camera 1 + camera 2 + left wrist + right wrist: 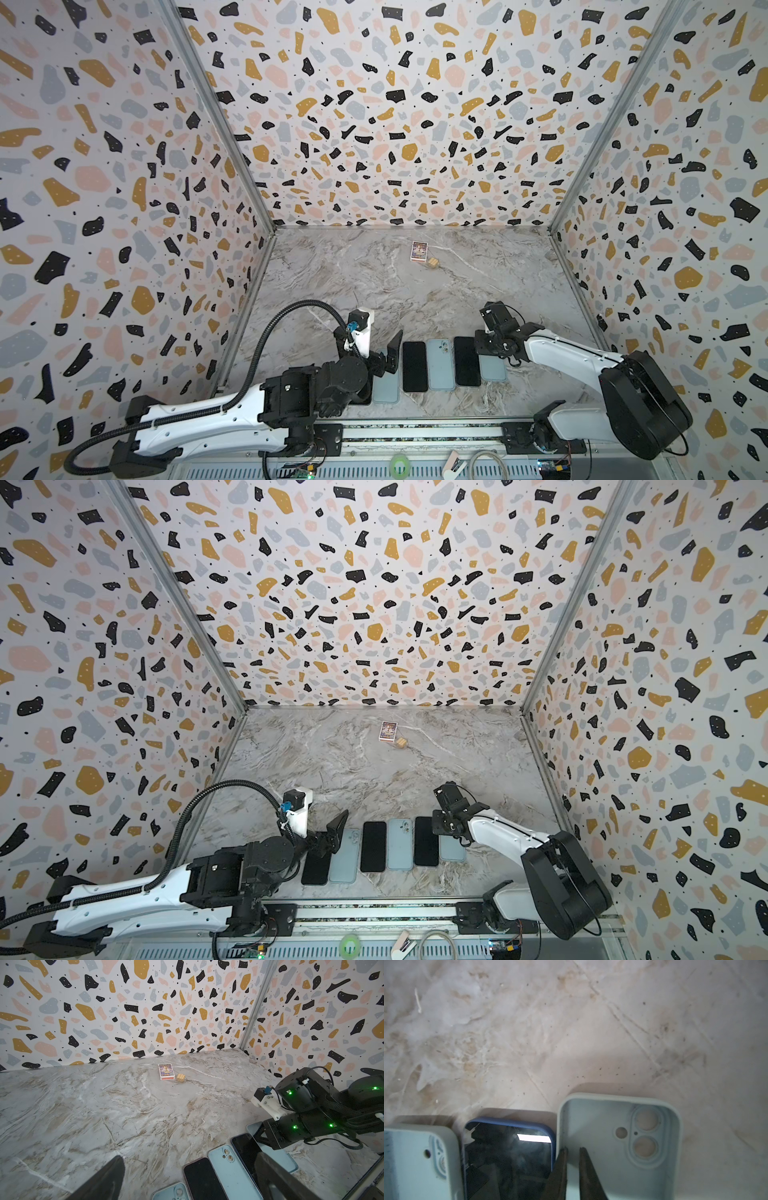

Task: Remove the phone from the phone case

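Three black-screened phones and three light blue phone cases lie alternating in a row near the table's front edge. The rightmost phone case (618,1136) (493,369) is empty, inside up, with its camera holes showing. Beside it lies a phone (508,1157) (467,361) with a blue rim, screen up. My right gripper (573,1150) is shut, its tips pointing down over that case's wall next to the phone. I see nothing between them. My left gripper (187,1180) is wide open above the row's left part, over the leftmost phone and the case (233,1172) beside it.
A small card box (419,251) and a wooden block (433,263) lie far back on the marble table (353,291). Patterned walls close in three sides. A tape roll (400,463) and a cable coil (488,463) sit beyond the front rail.
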